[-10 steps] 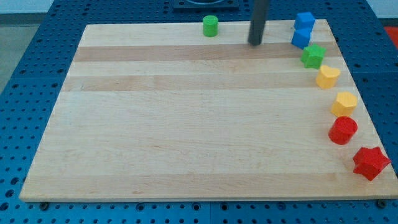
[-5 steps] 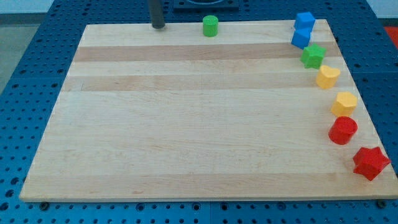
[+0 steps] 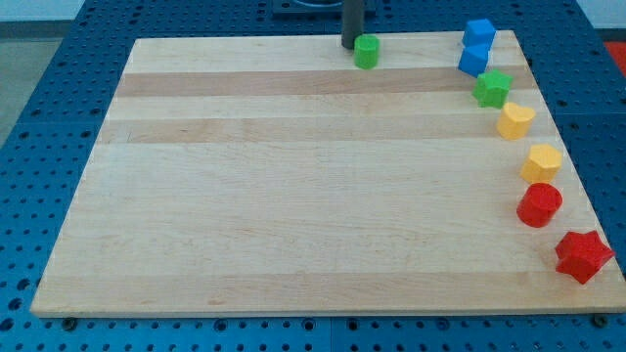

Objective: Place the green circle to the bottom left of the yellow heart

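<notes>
- My tip (image 3: 350, 44) sits at the worktop's (image 3: 293, 196) top edge; there is no claw to open or close, only a rod.
- The green circle (image 3: 366, 52) touches the tip, just to its right and slightly below.
- The yellow heart (image 3: 514, 120) lies well to the right and lower, so the push likely runs rightward and down.

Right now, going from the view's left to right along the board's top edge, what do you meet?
My tip → green circle, right beside it → two blue blocks stacked close at the top right corner.
</notes>
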`<state>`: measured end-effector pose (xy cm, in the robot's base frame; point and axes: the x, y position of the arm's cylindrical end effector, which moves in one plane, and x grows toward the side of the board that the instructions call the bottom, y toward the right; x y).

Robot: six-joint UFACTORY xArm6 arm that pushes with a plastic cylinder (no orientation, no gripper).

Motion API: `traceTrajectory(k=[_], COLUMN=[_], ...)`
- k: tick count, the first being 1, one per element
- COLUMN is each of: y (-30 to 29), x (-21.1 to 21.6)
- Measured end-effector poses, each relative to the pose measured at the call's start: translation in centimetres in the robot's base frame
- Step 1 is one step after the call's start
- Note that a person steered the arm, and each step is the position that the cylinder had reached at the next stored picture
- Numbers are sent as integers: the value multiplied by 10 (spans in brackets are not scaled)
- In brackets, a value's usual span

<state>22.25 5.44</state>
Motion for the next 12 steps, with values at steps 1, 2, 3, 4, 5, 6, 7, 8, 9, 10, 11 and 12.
traceTrajectory(k=[1,2,3,4,5,6,7,8,9,10,11,12], y=[21,23,26,28,21,21,21,47,71,71,73,77], x=[26,54,88,111,104,85,75,77,81,104,137,161])
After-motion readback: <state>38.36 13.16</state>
